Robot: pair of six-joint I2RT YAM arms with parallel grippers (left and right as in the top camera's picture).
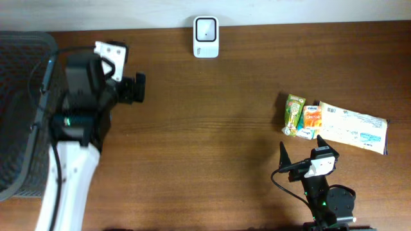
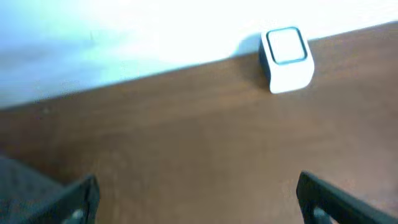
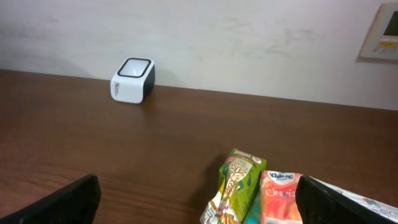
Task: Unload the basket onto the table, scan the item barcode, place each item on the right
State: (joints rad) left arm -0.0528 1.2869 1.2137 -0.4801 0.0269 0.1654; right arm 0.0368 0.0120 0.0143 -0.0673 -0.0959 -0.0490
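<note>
Green carton (image 1: 294,114), orange carton (image 1: 311,120) and white packet (image 1: 353,127) lie side by side on the right part of the brown surface (image 1: 205,141), each touching the next. We see them just in front of the right pincer (image 3: 199,180). Its jaws stand wide apart, with nothing btw them. White scanner (image 1: 206,36) sits at the far edge, approx. in the middle, well apart from the items. The left pincer (image 2: 198,180) is over the left side of the surface, also wide open & empty, and it points toward the scanner. Dark mesh basket (image 1: 19,96) is at the far left, beside the left arm.
</note>
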